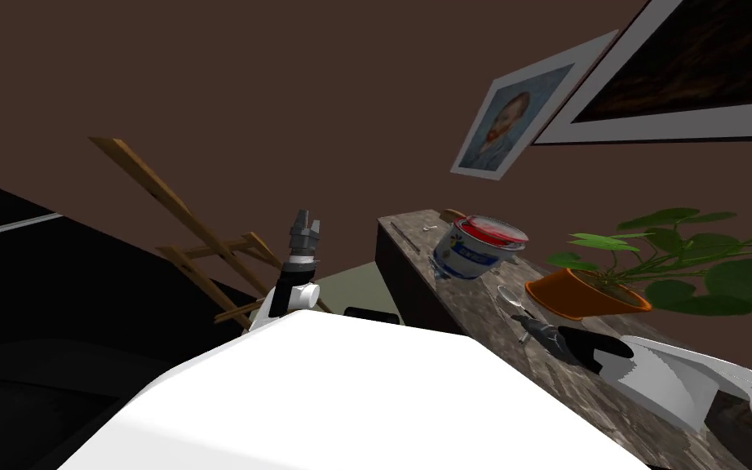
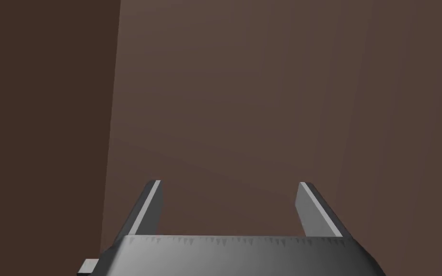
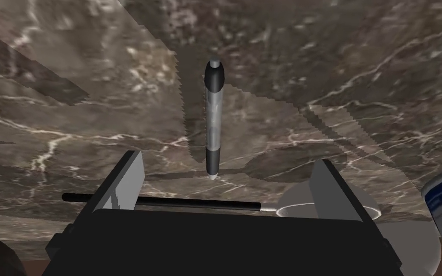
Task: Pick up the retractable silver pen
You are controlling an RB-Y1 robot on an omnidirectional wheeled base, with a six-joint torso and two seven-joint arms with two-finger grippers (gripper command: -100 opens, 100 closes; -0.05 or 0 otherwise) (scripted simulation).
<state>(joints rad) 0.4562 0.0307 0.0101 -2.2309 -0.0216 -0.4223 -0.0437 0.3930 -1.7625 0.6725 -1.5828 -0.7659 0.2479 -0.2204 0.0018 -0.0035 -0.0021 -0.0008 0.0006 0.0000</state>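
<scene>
The pen (image 3: 214, 120) lay flat on the marbled surface (image 3: 71, 96), just ahead of the right claw (image 3: 227, 160), whose fingers stood apart. The left claw (image 2: 228, 184), also apart, was raised left of the surface.

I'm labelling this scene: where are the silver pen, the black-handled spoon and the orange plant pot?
silver pen (image 3: 213, 115): right wrist view, mid-barrel.
black-handled spoon (image 3: 191, 203): right wrist view, its handle.
orange plant pot (image 1: 578, 298): head view, its side wall.
</scene>
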